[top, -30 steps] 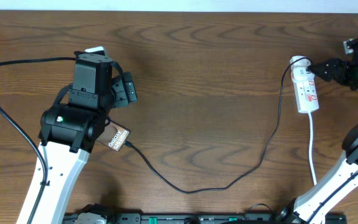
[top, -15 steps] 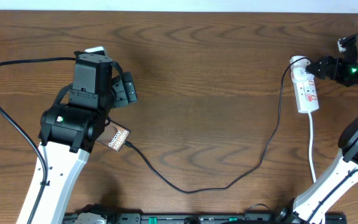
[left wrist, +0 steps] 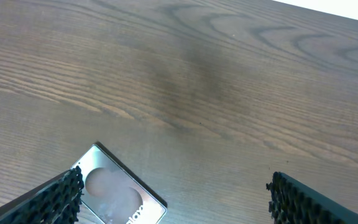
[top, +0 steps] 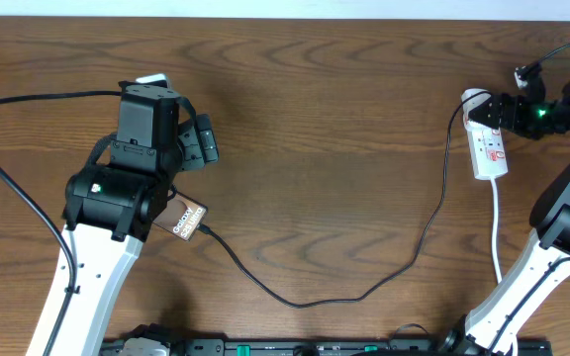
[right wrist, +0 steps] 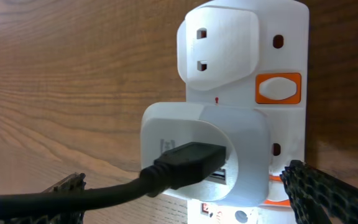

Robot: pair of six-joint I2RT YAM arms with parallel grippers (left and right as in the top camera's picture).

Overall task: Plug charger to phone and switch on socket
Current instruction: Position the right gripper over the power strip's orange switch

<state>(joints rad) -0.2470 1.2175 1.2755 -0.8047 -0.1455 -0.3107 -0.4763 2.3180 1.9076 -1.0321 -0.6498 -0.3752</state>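
Socket (top: 486,141) near the far right corner of the bench (top: 325,119), white adapter (right wrist: 204,149) seated in it. The charger (right wrist: 179,167) runs from there across to the phone (top: 190,220), in the left half toward the near edge. Its tip meets the phone's edge; seated or not, we cannot tell.

We judge the socket light, rigid and apt to slide on the wood, so its orange switch (right wrist: 278,88) wants a straight downward press. The charger is limp; only its plug tip is stiff enough to grip. The phone is glossy, likely slippery.

We see the right end effector (right wrist: 197,199) spread wide, straddling the socket's end and gripping nothing; the left end effector (left wrist: 176,202) is spread over the phone's corner, empty.
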